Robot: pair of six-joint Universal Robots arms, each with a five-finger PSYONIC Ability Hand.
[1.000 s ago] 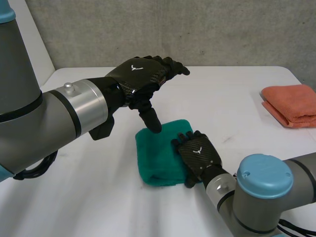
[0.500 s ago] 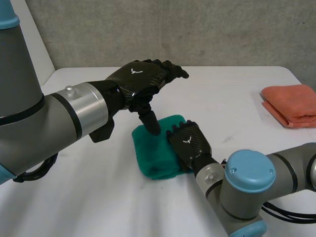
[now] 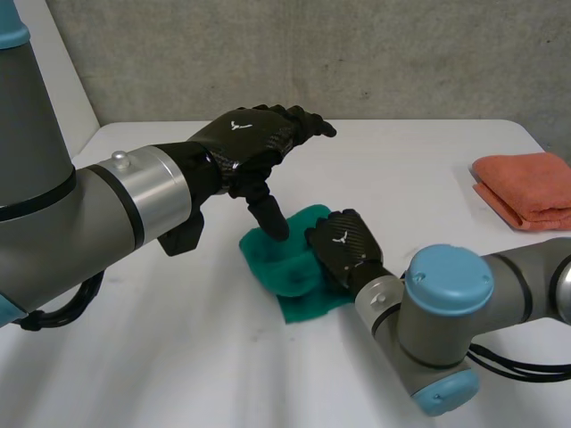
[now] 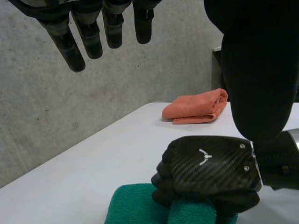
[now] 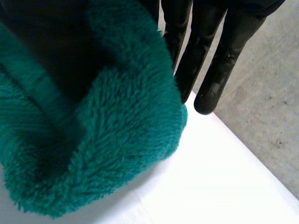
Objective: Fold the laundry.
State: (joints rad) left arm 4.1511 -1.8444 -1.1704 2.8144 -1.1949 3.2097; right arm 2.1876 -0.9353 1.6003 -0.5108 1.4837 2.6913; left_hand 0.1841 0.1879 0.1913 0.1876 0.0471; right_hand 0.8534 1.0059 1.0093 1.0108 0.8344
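A green towel (image 3: 287, 275) lies bunched in the middle of the white table (image 3: 419, 165). My right hand (image 3: 343, 250) rests on the towel's right side, fingers curled into the cloth and gripping its edge. In the left wrist view the right hand (image 4: 210, 165) is clenched over the green towel (image 4: 135, 205). In the right wrist view the green towel (image 5: 103, 140) is gathered against the palm beside the fingers (image 5: 219, 60). My left hand (image 3: 250, 138) hovers over the towel's far left part, fingers straight, thumb pointing down onto the cloth.
A folded orange towel (image 3: 526, 187) sits near the table's right edge, also visible past the right hand as the orange towel (image 4: 196, 106). A grey wall stands behind the table. Both arms reach over the near half of the table.
The right hand slid forward across the towel and its fingers curled into the cloth. The flat folded towel bunched up. The left hand barely moved.
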